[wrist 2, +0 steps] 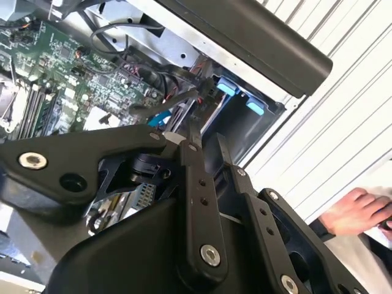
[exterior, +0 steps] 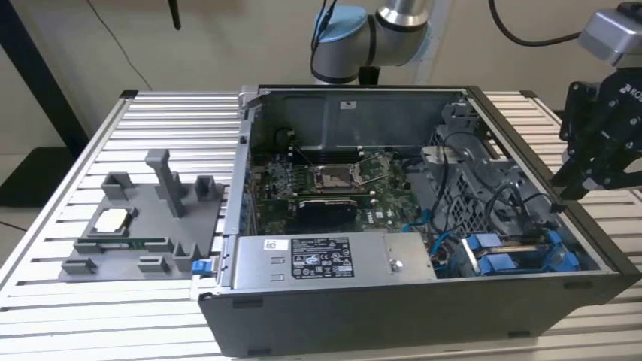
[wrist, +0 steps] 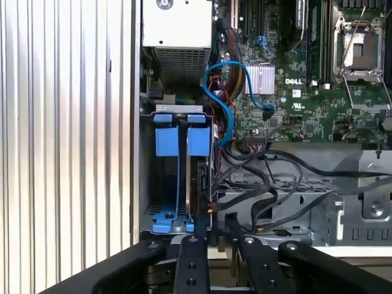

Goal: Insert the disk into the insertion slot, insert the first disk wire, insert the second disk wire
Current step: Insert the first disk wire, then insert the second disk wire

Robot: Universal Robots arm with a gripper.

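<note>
The insertion slot (exterior: 516,256) is the grey drive cage with blue fittings at the near corner of the open computer case, on the exterior view's right. In the first wrist view the slot (wrist: 177,177) carries two blue tabs, and a dark flat slab (wrist: 201,184) stands edge-on inside it; I cannot tell whether that is the disk. A loose blue wire (wrist: 223,92) loops from the motherboard towards the cage, and black wires (wrist: 263,177) lie beside it. My gripper (exterior: 570,192) hangs above the case's wall on the exterior view's right. Its fingers (wrist: 190,257) are slightly open with nothing between them.
A grey labelled power-supply box (exterior: 321,259) fills the case's near side beside the cage. The motherboard (exterior: 331,184) lies in the middle. A grey fixture (exterior: 140,226) with small parts sits on the slatted table at the exterior view's left. A person's hand (wrist 2: 352,211) rests on the table beyond the case.
</note>
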